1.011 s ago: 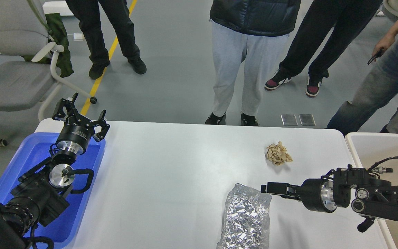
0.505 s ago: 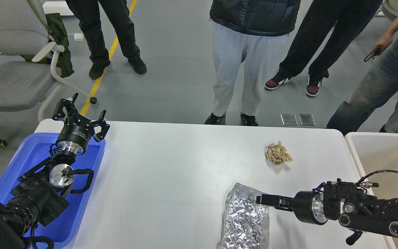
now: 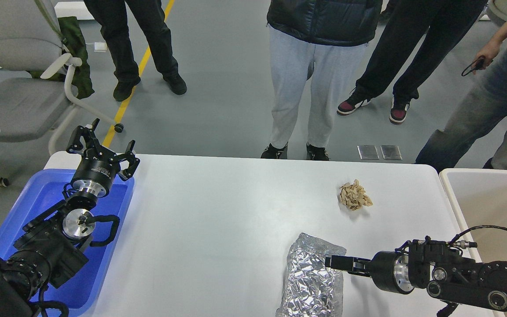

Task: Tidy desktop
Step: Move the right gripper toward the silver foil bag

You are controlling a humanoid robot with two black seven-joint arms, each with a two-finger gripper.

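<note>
Since a second ago your right arm has come down and toward you, so the right gripper (image 3: 330, 262) now sits at the right edge of the foil packet instead of hovering above and beyond its far corner; nothing else has shifted.

Starting at the left, your left arm rises from the bottom corner over the blue tray (image 3: 38, 193), which lies at the left end of the desktop (image 3: 218, 220). Your left gripper (image 3: 103, 146) stands high at the tray's far right corner, fingers spread wide and holding nothing. Behind it, off the table, you can see a grey chair (image 3: 16, 92) on the floor.

The desktop itself fills the middle of the view, white and bare across its left and centre. Further right, a crumpled beige paper ball (image 3: 354, 196) rests alone near the far edge, well apart from everything else. Nearer to you, the crinkled foil packet (image 3: 313, 279) lies on the surface and runs off the bottom of the view.

Your right gripper points left, its tip over the packet's right edge. It is seen side-on and dark, so you cannot tell whether its fingers are apart or closed, or whether they touch the foil. At the far right stands the off-white bin (image 3: 449, 185), just beside the desktop's right end, with your right arm crossing in front of it
</note>
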